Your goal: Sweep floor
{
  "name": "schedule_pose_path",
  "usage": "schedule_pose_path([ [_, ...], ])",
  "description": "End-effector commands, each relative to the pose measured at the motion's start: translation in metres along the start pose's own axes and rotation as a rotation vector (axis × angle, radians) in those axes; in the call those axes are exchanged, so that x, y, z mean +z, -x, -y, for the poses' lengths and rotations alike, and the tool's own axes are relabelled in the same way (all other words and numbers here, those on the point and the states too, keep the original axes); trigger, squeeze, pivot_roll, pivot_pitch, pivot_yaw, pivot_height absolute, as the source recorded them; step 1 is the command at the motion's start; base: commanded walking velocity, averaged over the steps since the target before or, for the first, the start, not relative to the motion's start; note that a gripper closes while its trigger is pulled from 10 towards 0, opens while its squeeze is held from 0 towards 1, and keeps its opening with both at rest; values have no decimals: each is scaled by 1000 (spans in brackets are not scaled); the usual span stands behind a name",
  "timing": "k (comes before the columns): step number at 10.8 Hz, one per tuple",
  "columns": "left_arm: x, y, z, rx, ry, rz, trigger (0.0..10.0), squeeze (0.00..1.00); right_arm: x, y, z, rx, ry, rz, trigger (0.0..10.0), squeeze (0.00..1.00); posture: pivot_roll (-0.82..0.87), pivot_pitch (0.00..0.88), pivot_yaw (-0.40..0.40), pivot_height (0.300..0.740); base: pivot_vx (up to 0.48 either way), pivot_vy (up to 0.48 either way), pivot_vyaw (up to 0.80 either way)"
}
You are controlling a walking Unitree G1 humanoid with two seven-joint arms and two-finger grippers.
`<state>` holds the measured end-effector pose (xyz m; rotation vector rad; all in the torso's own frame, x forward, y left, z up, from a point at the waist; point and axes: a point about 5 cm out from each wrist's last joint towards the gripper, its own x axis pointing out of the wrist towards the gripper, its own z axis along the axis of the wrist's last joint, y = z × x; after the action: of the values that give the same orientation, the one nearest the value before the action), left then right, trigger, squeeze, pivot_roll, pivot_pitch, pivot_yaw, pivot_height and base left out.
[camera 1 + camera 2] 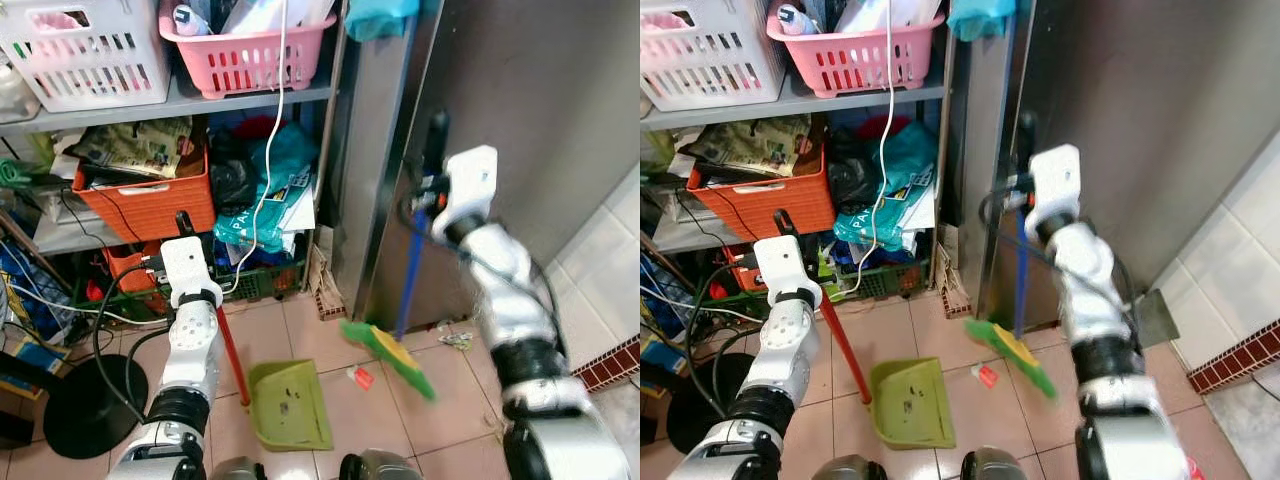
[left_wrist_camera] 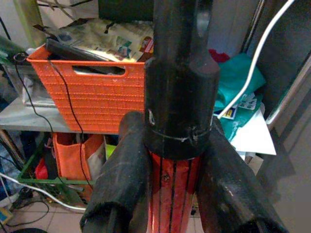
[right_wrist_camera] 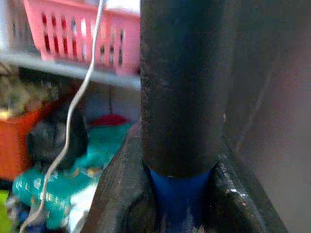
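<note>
We are mid-sweep: our right gripper [image 1: 432,190] is clamped on the blue-handled broom [image 1: 392,352], our left gripper [image 1: 183,228] on the red handle of the green dustpan [image 1: 288,402] resting on the tiles. Litter — a small red scrap [image 1: 362,378] between bristles and pan — is not yet gathered.

Blue-handled broom [image 1: 408,290], green bristles lifted above tiles, green dustpan [image 1: 288,403] flat on floor, red handle.

Silver jointed arms, white wrists, black cables
</note>
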<state>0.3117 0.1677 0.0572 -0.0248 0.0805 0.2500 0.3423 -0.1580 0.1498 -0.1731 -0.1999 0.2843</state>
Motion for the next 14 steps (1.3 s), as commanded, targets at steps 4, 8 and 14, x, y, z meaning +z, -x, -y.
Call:
schedule_pose_path([
  [4,4,-4,-1,10,-15,37,10000,0,-32,15,-32,-92,-81,-123,10000,0,-122,75,-7,740,0,0,0],
  [8,5,-6,3,-5,-11,37,10000,0,-9,-10,-29,-236,-614,-174,10000,0,-127,73,-1,740,0,0,0],
  [14,4,-3,5,-13,-19,33,10000,0,111,-36,-4,57,-41,251,10000,0,-134,77,7,740,0,0,0],
])
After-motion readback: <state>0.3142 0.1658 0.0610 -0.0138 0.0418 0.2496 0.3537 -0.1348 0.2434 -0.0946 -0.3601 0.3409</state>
